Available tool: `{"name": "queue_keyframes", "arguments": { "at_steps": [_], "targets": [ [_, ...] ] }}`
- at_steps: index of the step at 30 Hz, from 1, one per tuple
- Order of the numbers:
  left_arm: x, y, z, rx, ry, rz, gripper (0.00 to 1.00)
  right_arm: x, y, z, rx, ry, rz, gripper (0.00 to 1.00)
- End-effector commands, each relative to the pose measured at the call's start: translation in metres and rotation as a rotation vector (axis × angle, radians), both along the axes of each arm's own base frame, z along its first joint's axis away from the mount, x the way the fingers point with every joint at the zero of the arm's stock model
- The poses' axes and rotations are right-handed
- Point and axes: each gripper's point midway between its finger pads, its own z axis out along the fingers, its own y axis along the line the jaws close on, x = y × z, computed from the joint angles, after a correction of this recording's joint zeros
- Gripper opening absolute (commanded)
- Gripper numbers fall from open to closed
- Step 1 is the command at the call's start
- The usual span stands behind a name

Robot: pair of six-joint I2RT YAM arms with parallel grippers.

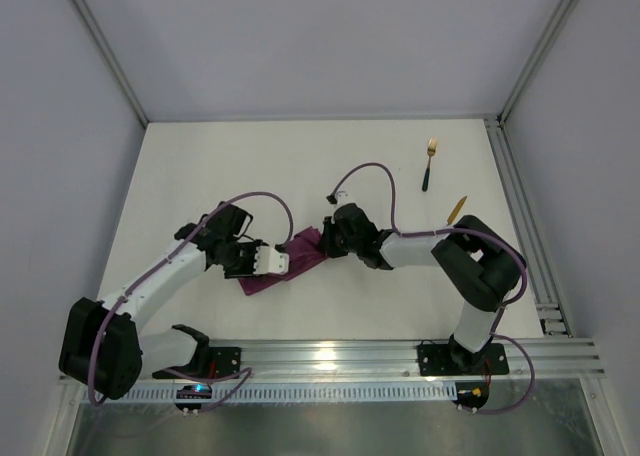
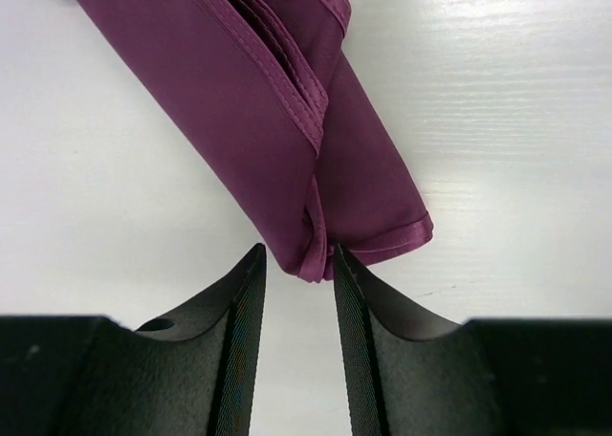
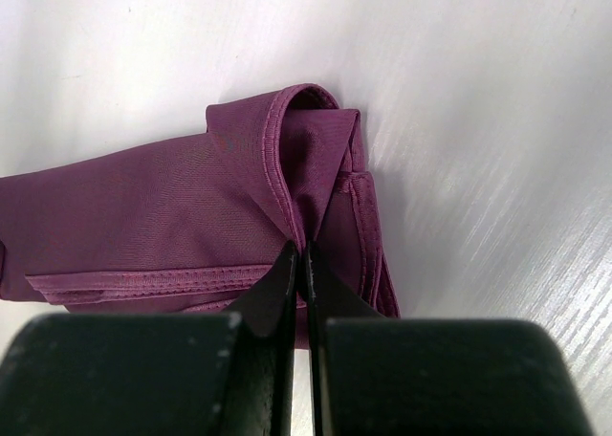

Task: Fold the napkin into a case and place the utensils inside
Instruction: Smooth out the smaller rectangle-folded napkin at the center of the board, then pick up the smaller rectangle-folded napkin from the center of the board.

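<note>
The magenta napkin (image 1: 300, 251) lies folded into a narrow oblong case between my two grippers at the table's middle. My left gripper (image 1: 285, 261) is at its lower-left end. In the left wrist view the left gripper (image 2: 296, 259) stands open, and the napkin (image 2: 268, 101) has its corner just at the fingertips, not pinched. My right gripper (image 1: 325, 236) is at the upper-right end. There the right gripper (image 3: 301, 251) is shut on a folded edge of the napkin (image 3: 143, 207). The gold fork (image 1: 430, 162) lies at the far right. The knife (image 1: 458, 209) shows only its gold blade beside my right arm.
An aluminium rail (image 1: 525, 216) runs along the table's right edge and another (image 1: 330, 354) along the near edge, where the arm bases sit. Grey walls close in the left, back and right sides. A purple cable loops above the right wrist.
</note>
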Motion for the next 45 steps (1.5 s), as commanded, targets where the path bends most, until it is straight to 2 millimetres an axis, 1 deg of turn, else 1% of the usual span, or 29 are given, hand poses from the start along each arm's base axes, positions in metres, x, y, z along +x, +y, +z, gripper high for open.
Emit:
{"name": "queue_keyframes", "arguments": {
  "at_steps": [1, 4, 5, 6, 7, 8, 9, 10, 11, 12, 15, 16, 17, 18, 19, 20, 21, 22, 24, 26, 28, 29, 32, 35, 36, 37, 39, 42, 45],
  "targets": [
    [-0.012, -0.012, 0.028, -0.078, 0.037, -0.021, 0.37, -0.005, -0.004, 0.005, -0.014, 0.005, -0.011, 0.04],
    [-0.012, -0.017, 0.035, -0.106, 0.037, -0.016, 0.37, -0.004, -0.003, 0.008, -0.014, 0.004, -0.011, 0.04],
    [-0.010, -0.020, 0.037, -0.119, 0.031, -0.008, 0.40, -0.004, -0.003, 0.008, -0.013, 0.004, -0.011, 0.04],
    [-0.008, -0.023, 0.038, -0.132, 0.033, 0.030, 0.41, -0.004, -0.003, 0.009, -0.010, 0.006, -0.012, 0.04],
    [0.001, -0.034, 0.042, -0.158, -0.005, 0.032, 0.42, -0.004, -0.003, 0.009, -0.009, 0.005, -0.014, 0.04],
    [0.005, -0.039, 0.044, -0.171, -0.021, 0.049, 0.45, -0.004, -0.003, 0.010, -0.005, 0.004, -0.016, 0.04],
    [0.005, -0.049, 0.043, -0.184, -0.015, 0.074, 0.64, -0.005, -0.003, 0.010, -0.002, 0.007, -0.017, 0.04],
    [0.012, -0.059, 0.045, -0.208, -0.048, 0.073, 0.99, -0.005, -0.002, 0.011, 0.000, 0.007, -0.017, 0.04],
    [0.015, -0.065, 0.044, -0.214, -0.058, 0.076, 0.99, -0.005, -0.002, 0.011, 0.003, 0.010, -0.017, 0.04],
    [0.015, -0.071, 0.038, -0.211, -0.040, 0.095, 0.99, -0.006, -0.002, 0.011, 0.009, 0.014, -0.021, 0.04],
    [0.020, -0.087, 0.031, -0.194, -0.078, 0.083, 0.99, -0.009, 0.000, 0.012, 0.028, 0.025, -0.018, 0.04],
    [0.019, -0.095, 0.026, -0.183, -0.075, 0.081, 0.99, -0.010, 0.000, 0.014, 0.038, 0.029, -0.022, 0.04],
    [0.017, -0.099, 0.024, -0.179, -0.073, 0.081, 0.99, -0.010, 0.000, 0.014, 0.042, 0.031, -0.023, 0.04],
    [0.012, -0.107, 0.021, -0.173, -0.068, 0.063, 0.99, -0.012, -0.001, 0.013, 0.044, 0.036, -0.026, 0.04],
    [0.009, -0.109, 0.012, -0.152, -0.047, 0.071, 0.99, -0.012, 0.000, 0.014, 0.055, 0.040, -0.032, 0.04],
    [0.011, -0.110, 0.009, -0.132, -0.061, 0.077, 0.99, -0.013, 0.000, 0.016, 0.062, 0.039, -0.031, 0.04],
    [0.006, -0.115, 0.005, -0.116, -0.059, 0.062, 0.99, -0.013, -0.002, 0.014, 0.057, 0.043, -0.034, 0.04],
    [0.005, -0.116, -0.002, -0.096, -0.055, 0.074, 0.99, -0.015, -0.002, 0.014, 0.059, 0.045, -0.034, 0.04],
    [0.009, -0.120, -0.006, -0.084, -0.078, 0.102, 0.99, -0.014, -0.003, 0.014, 0.060, 0.046, -0.047, 0.04],
    [0.014, -0.119, -0.013, -0.066, -0.072, 0.180, 0.99, -0.014, -0.004, 0.012, 0.058, 0.050, -0.053, 0.04],
    [0.020, -0.122, -0.014, -0.060, -0.075, 0.219, 0.99, -0.015, -0.004, 0.011, 0.060, 0.052, -0.052, 0.04],
    [0.019, -0.122, -0.020, -0.045, -0.058, 0.237, 0.99, -0.014, -0.003, 0.012, 0.062, 0.052, -0.052, 0.04],
    [0.019, -0.118, -0.028, -0.013, -0.053, 0.246, 0.99, -0.014, -0.003, 0.013, 0.067, 0.054, -0.054, 0.04],
    [0.018, -0.108, -0.040, 0.032, -0.062, 0.261, 0.99, -0.015, -0.003, 0.014, 0.072, 0.052, -0.053, 0.04],
    [0.018, -0.108, -0.039, 0.022, -0.068, 0.256, 0.99, -0.015, -0.002, 0.017, 0.076, 0.048, -0.051, 0.04],
    [0.015, -0.107, -0.043, 0.020, -0.064, 0.249, 0.99, -0.014, -0.002, 0.017, 0.078, 0.049, -0.050, 0.04],
    [0.013, -0.107, -0.043, 0.009, -0.068, 0.235, 0.99, -0.015, -0.001, 0.018, 0.079, 0.046, -0.043, 0.04],
    [0.011, -0.106, -0.045, 0.013, -0.067, 0.216, 0.93, -0.015, 0.000, 0.020, 0.083, 0.046, -0.035, 0.04],
    [0.003, -0.108, -0.049, 0.010, -0.025, 0.181, 0.72, -0.016, 0.001, 0.024, 0.088, 0.043, -0.027, 0.04]
  ]
}}
